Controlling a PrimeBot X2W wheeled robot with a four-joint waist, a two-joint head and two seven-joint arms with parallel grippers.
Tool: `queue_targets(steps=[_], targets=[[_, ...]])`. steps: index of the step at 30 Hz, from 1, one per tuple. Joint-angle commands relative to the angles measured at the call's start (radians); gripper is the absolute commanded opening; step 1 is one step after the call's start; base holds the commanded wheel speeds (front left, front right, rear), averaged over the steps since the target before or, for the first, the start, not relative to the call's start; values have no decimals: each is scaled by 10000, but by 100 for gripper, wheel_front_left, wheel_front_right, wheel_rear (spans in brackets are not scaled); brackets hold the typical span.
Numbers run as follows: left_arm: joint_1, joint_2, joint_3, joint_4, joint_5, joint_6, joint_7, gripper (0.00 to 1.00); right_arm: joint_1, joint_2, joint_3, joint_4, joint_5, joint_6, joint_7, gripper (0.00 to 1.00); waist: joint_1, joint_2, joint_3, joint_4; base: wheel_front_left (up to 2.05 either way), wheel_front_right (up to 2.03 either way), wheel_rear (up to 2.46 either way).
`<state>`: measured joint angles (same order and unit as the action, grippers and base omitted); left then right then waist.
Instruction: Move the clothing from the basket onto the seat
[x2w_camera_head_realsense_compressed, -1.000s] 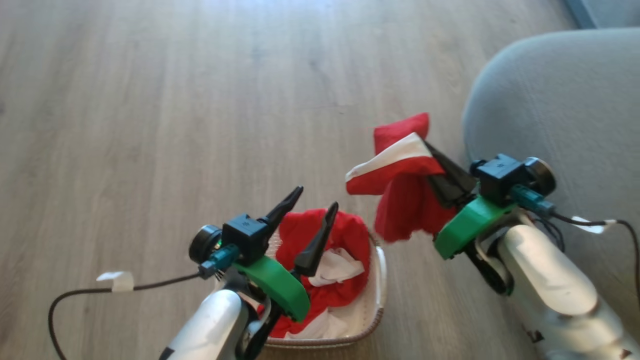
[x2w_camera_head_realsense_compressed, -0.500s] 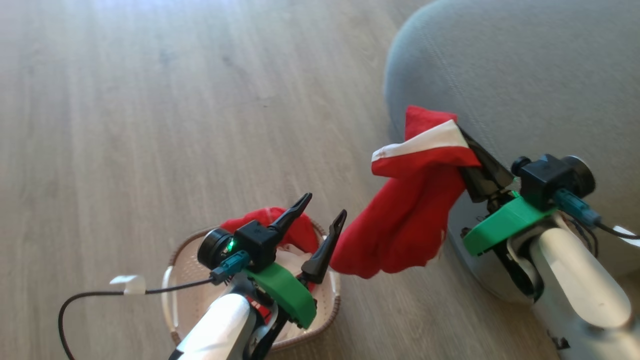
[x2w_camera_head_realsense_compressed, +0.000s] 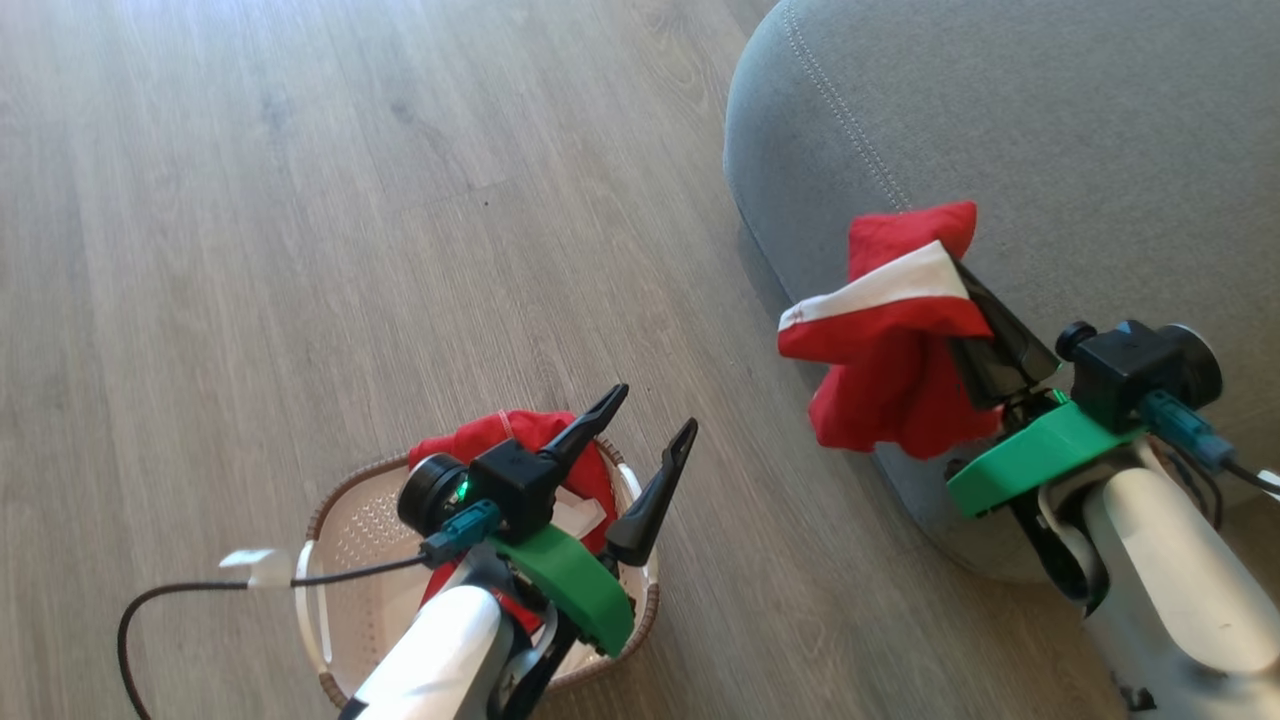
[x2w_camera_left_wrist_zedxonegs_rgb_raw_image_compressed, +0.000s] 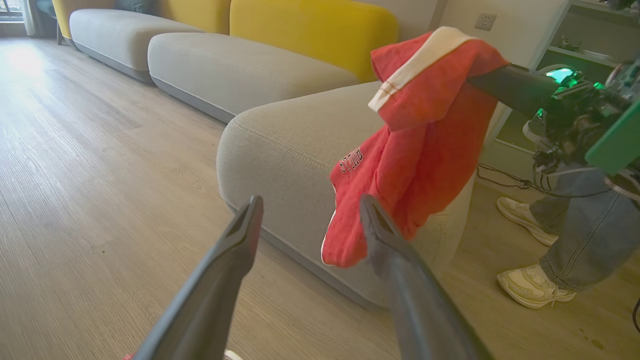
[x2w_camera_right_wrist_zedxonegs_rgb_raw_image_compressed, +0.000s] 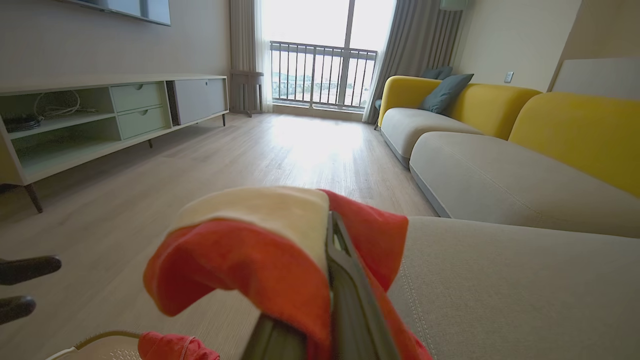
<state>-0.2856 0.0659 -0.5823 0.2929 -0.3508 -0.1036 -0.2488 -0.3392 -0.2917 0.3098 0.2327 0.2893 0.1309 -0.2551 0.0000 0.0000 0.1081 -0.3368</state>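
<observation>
One red garment clamped in right pincer at seat corner; carry well over cushion before release. Meanwhile left pincer wide, empty, above basket.

Wood floor, person's sneakers

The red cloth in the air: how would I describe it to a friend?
Find the big grey seat; at its rounded corner the right gripper is shut on a red garment with a white stripe. Unlike the other red garment lying in the basket on the floor, this one dangles in mid-air.
</observation>
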Motion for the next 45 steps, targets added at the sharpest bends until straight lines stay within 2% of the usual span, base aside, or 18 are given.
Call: queue_targets(steps=[1, 8, 13, 18, 23, 29, 37, 41, 43, 44, 45], targets=[[-336, -76, 357, -310, 72, -53, -129, 100, -122, -82, 9, -382, -66, -2, -67, 0, 0, 0, 3, 19, 0, 0, 0], [-325, -108, 408, -333, 120, -88, -129, 100, -70, -92, -276, -495, -82, -2, -67, 0, 0, 0, 90, 119, 0, 0, 0], [-478, -121, 440, -383, 242, -100, -129, 100, -371, -11, -488, -326, 120, -2, -67, 0, 0, 0, 605, 174, 0, 0, 0], [-907, -95, 419, -396, 464, -113, -129, 100, -1646, -104, -1049, 76, 222, -2, -67, 0, 0, 0, 1817, 257, 0, 0, 0], [-1389, 71, 505, -366, 599, -109, -126, 100, -3543, 88, -1640, 860, 697, -2, -67, 0, 0, 0, 3174, 330, 0, 0, 0], [-1789, 426, 652, -452, 731, -25, 14, 100, -6353, -265, -3114, 2249, 831, -2, -67, 0, 0, 0, 4481, 443, 0, 0, 0], [-1517, 566, 539, -409, 631, 2, 38, 100, -9239, -1381, -5541, 4581, -269, -2, -67, 0, 0, 0, 4934, 1049, 0, 0, 0], [-1418, 611, 626, -620, 530, 113, 47, 100, -10084, -1854, -6584, 5419, -953, -2, -67, 0, 0, 0, 5348, 1294, 0, 0, 0], [-1404, 759, 702, -818, 548, 198, 129, 100, -10329, -1833, -7264, 5774, -1185, -2, -67, 0, 0, 0, 5750, 1268, 0, 0, 0], [-1404, 759, 702, -818, 548, 198, 129, 100, -10329, -1833, -7264, 5774, -1185, -2, -67, 0, 0, 0, 5750, 1268, 0, 0, 0], [-1438, 938, 759, -1053, 608, 263, 244, 100, -10312, -1518, -7857, 6067, -1382, -2, -67, 0, 0, 0, 6199, 1192, 0, 0, 0]])
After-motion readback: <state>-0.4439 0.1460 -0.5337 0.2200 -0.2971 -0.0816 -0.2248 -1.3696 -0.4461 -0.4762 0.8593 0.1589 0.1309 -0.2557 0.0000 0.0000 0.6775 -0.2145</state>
